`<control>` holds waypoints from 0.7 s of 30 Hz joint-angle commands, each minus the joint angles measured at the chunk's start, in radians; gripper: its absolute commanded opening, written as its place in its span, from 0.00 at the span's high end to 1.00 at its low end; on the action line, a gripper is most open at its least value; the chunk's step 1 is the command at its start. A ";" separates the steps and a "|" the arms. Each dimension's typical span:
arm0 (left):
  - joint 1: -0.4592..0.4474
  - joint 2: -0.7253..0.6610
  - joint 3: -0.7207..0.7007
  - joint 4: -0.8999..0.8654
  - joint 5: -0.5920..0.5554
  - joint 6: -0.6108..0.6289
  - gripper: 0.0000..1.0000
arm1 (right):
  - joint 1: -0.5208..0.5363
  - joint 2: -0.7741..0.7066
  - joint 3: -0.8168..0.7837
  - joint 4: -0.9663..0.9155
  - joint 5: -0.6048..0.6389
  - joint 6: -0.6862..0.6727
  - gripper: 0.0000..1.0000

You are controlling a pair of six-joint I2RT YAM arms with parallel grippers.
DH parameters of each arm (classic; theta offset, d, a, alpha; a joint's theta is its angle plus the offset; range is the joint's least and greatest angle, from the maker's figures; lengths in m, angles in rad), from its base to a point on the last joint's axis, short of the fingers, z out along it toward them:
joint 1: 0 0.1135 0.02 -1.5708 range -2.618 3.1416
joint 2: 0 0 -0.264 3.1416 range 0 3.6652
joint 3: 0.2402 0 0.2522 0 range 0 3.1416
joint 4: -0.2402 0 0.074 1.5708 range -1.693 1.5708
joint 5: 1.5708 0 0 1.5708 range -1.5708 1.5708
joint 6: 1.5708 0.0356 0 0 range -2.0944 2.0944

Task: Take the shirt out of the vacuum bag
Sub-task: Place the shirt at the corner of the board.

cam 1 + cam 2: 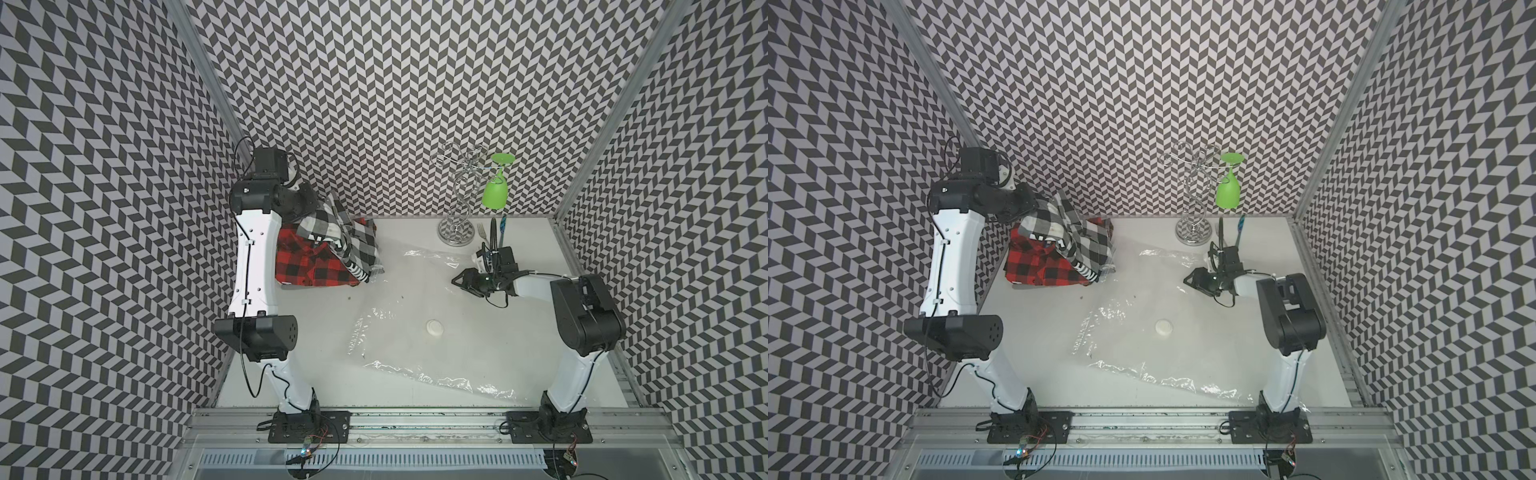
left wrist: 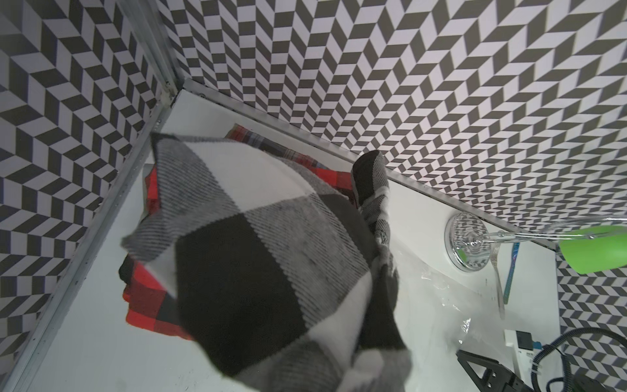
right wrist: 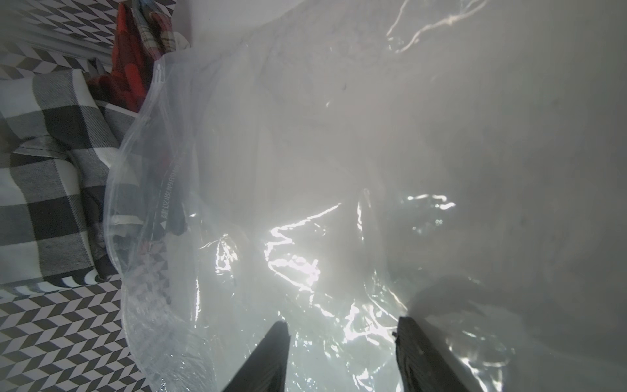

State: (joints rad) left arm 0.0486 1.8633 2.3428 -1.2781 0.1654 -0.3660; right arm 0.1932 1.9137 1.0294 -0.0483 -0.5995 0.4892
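White table: a clear bag, crinkled, white valve facing up, sprawls from the middle to the near right. A red shirt lies in the far left corner, with a black-and-white shirt draped over it and reaching the bag's mouth. Along the back edge stand a chrome rack, with a fork and toothbrush beside it.

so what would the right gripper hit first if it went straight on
Most likely the transparent crinkly plastic vacuum bag lying just ahead of the open right gripper; the black-and-white checked shirt sits beyond it, though depth is hard to judge.
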 commanded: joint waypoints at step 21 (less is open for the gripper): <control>0.122 0.142 -0.170 0.131 -0.222 0.092 1.00 | -0.007 0.116 -0.016 -0.143 0.064 -0.020 0.47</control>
State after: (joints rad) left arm 0.1665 1.9713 2.1586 -1.1896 0.0021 -0.3000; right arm 0.1875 1.9480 1.0569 -0.0437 -0.6411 0.4808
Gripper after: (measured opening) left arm 0.099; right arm 0.535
